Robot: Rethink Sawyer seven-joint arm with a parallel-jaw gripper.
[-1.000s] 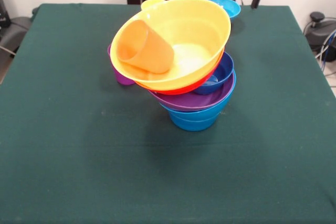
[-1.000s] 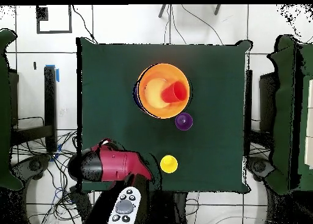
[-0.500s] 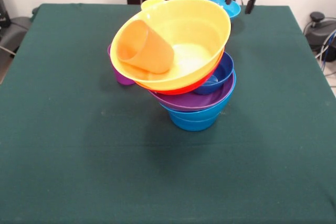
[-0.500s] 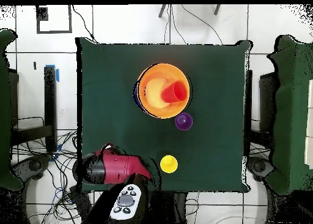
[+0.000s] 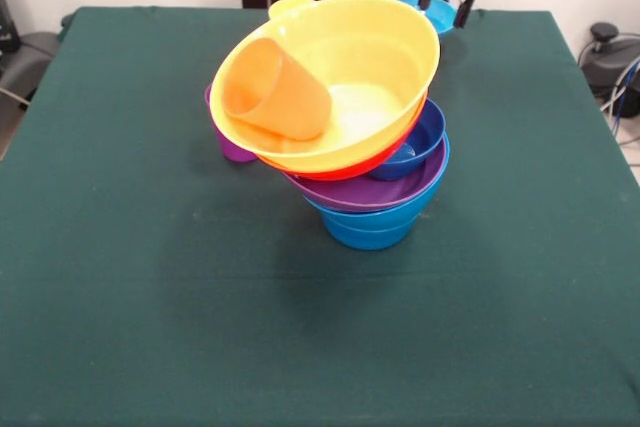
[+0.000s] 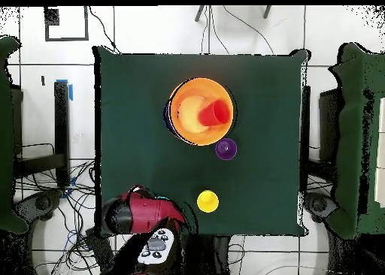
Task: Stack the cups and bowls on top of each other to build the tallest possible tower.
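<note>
Dark green cloth covers the table (image 5: 120, 277), and at its far edge the red-headed gripper (image 5: 446, 4) hangs empty with its black fingers spread apart, right over the small glossy cyan plastic bowl (image 5: 432, 13). Out toward mid-table leans the lopsided tower of glossy plastic bowls (image 5: 345, 137), an orange translucent tumbler (image 5: 273, 90) lying on its side in the top yellow bowl. That cyan bowl looks light, stiff and slick, so pinching its rim wall seems best.

Glossy red arm (image 6: 143, 214) casing, grey button panel, two slim black fingers (image 5: 463, 9).
</note>
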